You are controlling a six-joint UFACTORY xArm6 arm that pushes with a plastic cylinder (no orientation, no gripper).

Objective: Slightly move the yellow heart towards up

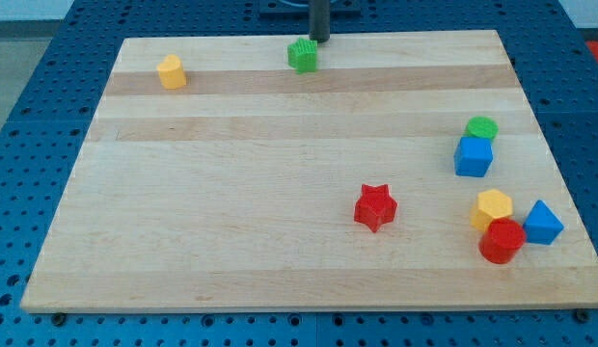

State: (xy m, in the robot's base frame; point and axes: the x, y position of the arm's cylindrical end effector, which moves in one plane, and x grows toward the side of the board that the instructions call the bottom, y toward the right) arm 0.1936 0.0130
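Note:
A yellow block (pixel 171 71), which looks like the heart, lies near the view's top left corner of the wooden board (pixel 231 193). My tip (pixel 319 40) is at the board's top edge, far to the right of that block. It stands just up and right of a green star-like block (pixel 302 55), very close to it. A second yellow block (pixel 492 207), a hexagon by its look, lies at the view's lower right.
At the view's right, a green cylinder (pixel 481 127) touches a blue cube (pixel 474 156) below it. A red star (pixel 375 206) lies lower centre. A red rounded block (pixel 501 241) and a blue triangle (pixel 542 223) sit against the second yellow block.

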